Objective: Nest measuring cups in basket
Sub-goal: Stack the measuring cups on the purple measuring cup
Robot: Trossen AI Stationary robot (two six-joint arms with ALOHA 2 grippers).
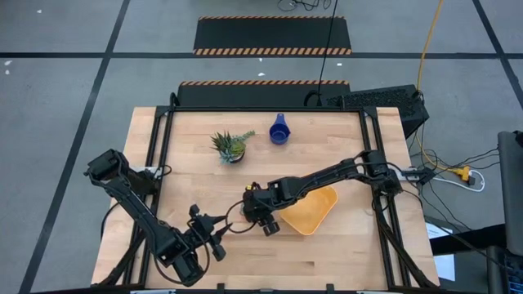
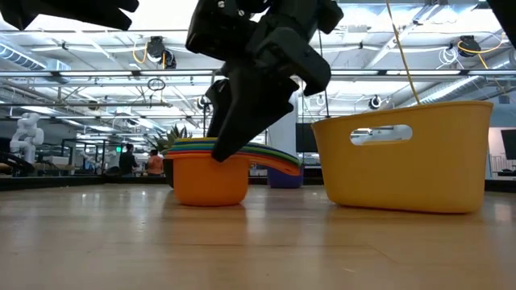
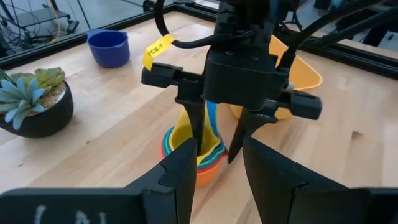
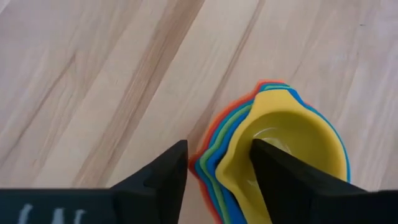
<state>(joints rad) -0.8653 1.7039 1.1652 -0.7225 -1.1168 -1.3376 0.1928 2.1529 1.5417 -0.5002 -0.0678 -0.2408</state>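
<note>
— Near the middle of the pale wooden table (image 1: 327, 253), what did the cups look like?
— Small round plastic measuring cups sat nested in one stack (image 3: 193, 163): yellow innermost, then green, blue and red rims, an orange one outermost at the bottom. A separate dark blue plastic cup (image 1: 279, 131) stood well apart, near the spiky green potted plant (image 1: 231, 146).
— And the orange-yellow plastic basket (image 1: 315, 210)?
— Just beside the stack, holding no cups.
— The right pincer (image 3: 216, 146)?
— Pointing down, narrowed, one finger inside the yellow cup, one outside its rim.
— The left pincer (image 1: 219, 242)?
— Partly open, holding nothing, near the table's front edge.
</note>
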